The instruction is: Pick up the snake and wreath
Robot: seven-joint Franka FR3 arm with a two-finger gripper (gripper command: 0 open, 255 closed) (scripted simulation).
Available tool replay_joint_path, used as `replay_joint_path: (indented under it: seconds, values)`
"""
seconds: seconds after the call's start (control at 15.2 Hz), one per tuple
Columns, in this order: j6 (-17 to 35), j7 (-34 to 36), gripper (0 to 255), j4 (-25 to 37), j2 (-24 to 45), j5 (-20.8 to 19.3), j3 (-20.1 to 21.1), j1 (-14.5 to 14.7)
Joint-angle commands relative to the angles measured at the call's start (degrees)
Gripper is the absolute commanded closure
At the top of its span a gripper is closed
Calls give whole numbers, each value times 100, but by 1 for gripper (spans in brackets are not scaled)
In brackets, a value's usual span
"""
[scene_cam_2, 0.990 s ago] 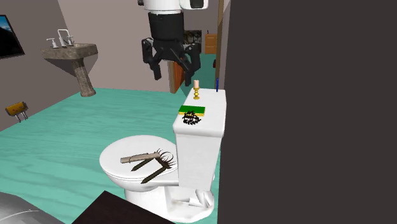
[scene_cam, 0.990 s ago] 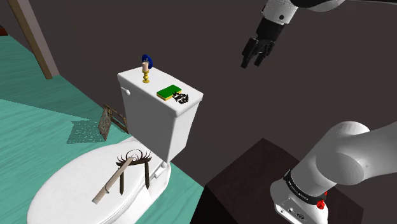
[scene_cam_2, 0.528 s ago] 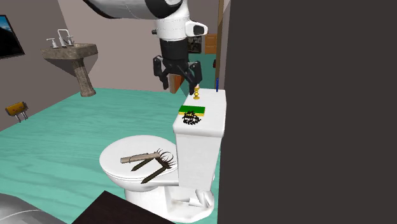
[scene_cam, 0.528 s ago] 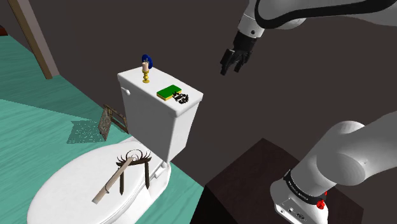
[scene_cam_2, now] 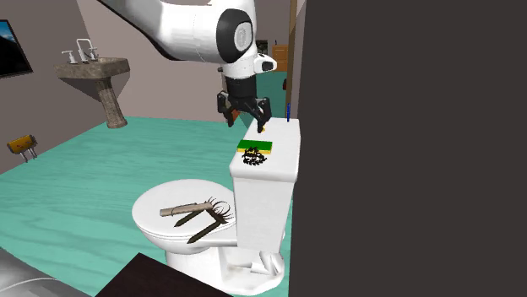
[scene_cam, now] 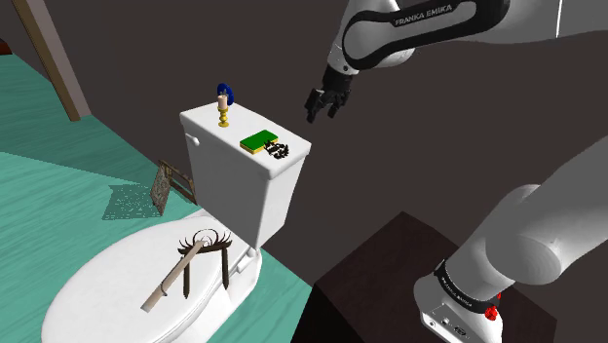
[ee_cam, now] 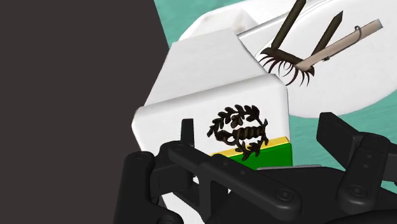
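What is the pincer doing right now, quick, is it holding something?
Pincer: open, holding nothing, in the air by the toilet tank.

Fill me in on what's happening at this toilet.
The white arm's black gripper hovers above the toilet tank lid, jaws apart and holding nothing. The dark snake and wreath lies untouched on the lid, beside a green and yellow sponge. A small candlestick stands at the lid's other end.
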Motion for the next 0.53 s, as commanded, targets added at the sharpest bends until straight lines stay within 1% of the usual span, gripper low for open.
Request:
replay_joint_path:
  seconds: [0.0, 0.46]
  values:
    - [288, 1, 0, 162, 397, -3, 22, 19]
    - [952, 99, 0, 1132, 1861, -87, 112, 115]
